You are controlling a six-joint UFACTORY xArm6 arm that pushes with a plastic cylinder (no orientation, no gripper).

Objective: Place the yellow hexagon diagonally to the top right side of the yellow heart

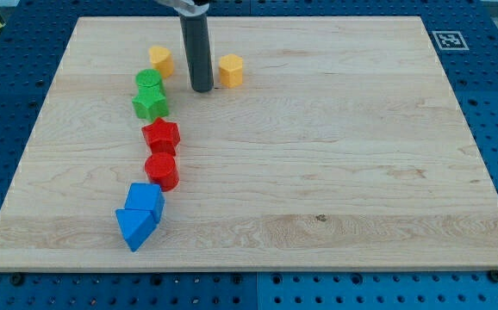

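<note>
The yellow hexagon (231, 70) sits near the view's top, left of centre. The yellow heart (161, 60) lies to its left, slightly higher. My tip (202, 89) stands between the two, just left of the hexagon and a little below it, with a small gap to it. The rod rises straight up out of the view's top.
Below the heart, a line of blocks runs down the board's left: a green cylinder (148, 83), a green star (150, 104), a red star (161, 135), a red cylinder (161, 170), and two blue blocks (144, 201) (134, 227). The wooden board (335, 155) lies on a blue pegboard table.
</note>
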